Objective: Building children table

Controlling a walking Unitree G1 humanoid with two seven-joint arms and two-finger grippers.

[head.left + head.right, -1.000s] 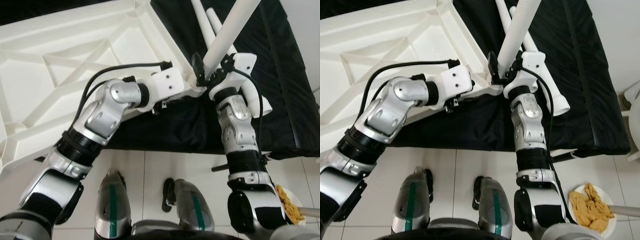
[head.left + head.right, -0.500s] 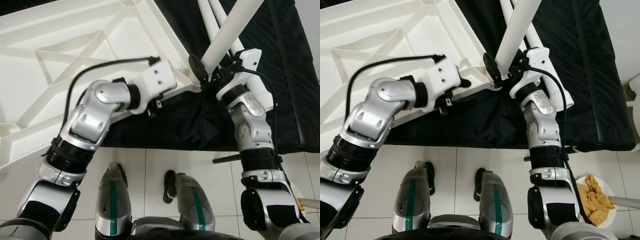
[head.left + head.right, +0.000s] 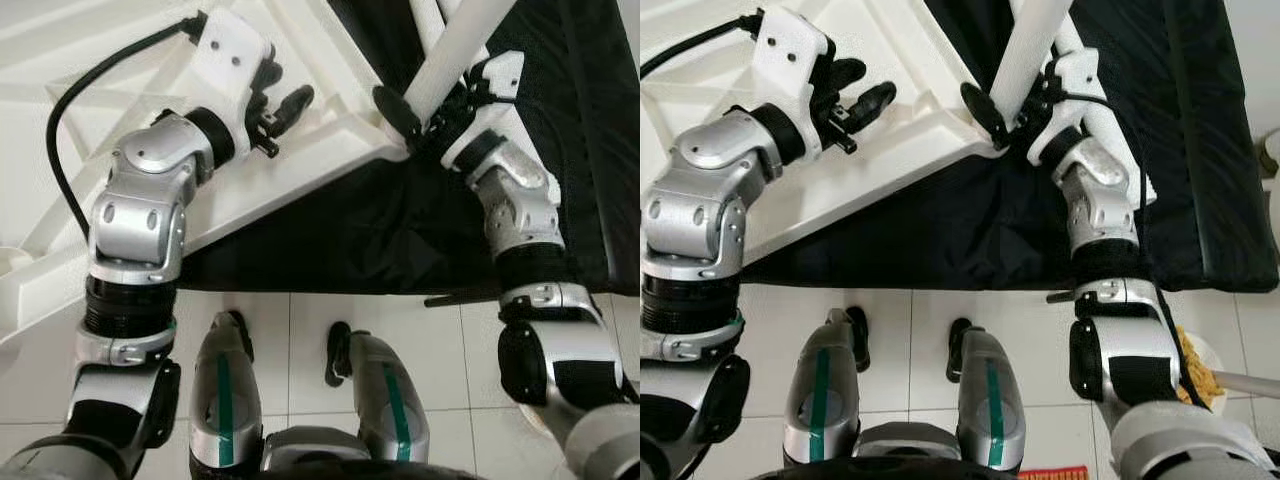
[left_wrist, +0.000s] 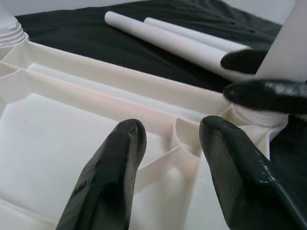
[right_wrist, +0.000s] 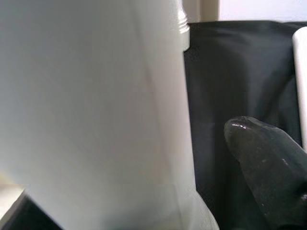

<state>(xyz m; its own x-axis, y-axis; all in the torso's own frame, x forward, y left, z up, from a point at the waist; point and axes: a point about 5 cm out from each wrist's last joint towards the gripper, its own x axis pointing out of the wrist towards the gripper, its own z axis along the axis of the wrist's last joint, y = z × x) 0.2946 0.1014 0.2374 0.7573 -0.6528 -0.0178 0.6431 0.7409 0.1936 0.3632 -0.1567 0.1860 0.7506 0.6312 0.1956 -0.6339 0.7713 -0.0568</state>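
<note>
Black fabric mat (image 3: 1200, 160), spread flat and reaching to the far edge of the view. White glossy tiled floor (image 3: 910, 330) with thin grey grout lines, adjoining the mat's near edge. White round plate (image 3: 1206, 352) holding crumpled yellow-orange cloth (image 3: 1196, 372), resting on the floor.

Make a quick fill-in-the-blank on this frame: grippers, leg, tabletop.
1. The right gripper is shut on the white cylindrical plastic ____.
2. The left gripper, jaws open, hovers over the upturned white ribbed plastic ____.
3. Two spare white tubes lie on the ____ cloth.

Missing: leg; tabletop; black
</note>
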